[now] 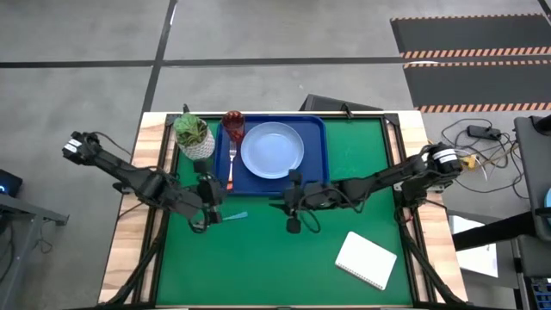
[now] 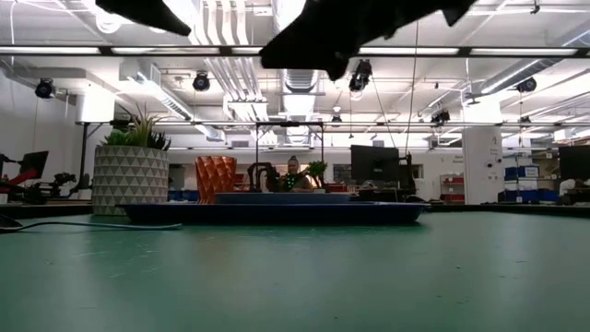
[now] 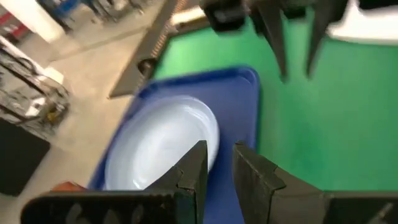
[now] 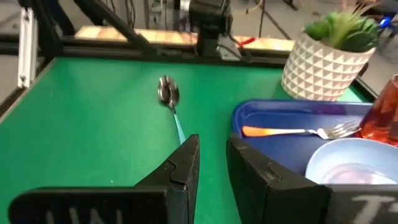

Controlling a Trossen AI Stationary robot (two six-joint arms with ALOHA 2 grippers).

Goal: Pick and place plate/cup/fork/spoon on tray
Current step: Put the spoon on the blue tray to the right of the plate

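The dark blue tray lies at the mat's far side. On it are the pale blue plate, the dark red cup at its far left corner, and the orange-handled fork along its left side. The spoon lies flat on the green mat in front of the tray's left end; it also shows in the high view. My left gripper hovers just left of the spoon, and its fingers stand a narrow gap apart. My right gripper hovers before the tray's near edge, empty, also with a narrow gap.
A white pot with a green plant stands just left of the tray, next to the cup. A white notepad lies at the mat's near right. The green mat is bare between the grippers and the near edge.
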